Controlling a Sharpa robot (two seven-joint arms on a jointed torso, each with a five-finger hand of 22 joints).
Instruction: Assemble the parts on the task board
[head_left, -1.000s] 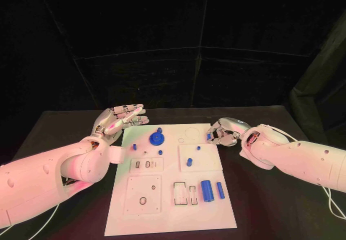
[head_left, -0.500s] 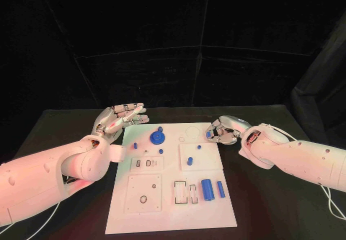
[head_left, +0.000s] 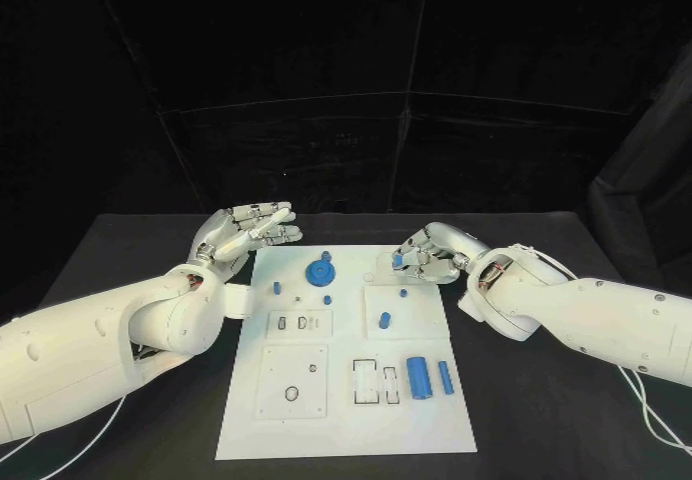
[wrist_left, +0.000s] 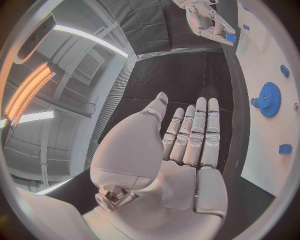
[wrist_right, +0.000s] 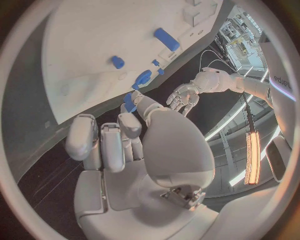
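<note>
Behind the black table (head_left: 130, 250) hang dark curtains w/ faint folds; the left wrist view shows ceiling light strips. Task board (head_left: 346, 420), white, long, lies mid-tabletop, running from far edge toward near edge. Left hand (head_left: 245, 232) hovers off the board's far-left corner, fingers straight and close together, holding nothing. Right hand (head_left: 421, 258) sits over the board's far-right corner, pinching a small blue part (wrist_right: 129, 101). Blue gear (head_left: 320, 271) stands near the board's far edge; blue cylinder (head_left: 417, 378) & slim peg (head_left: 444, 377) lie by its right edge.
</note>
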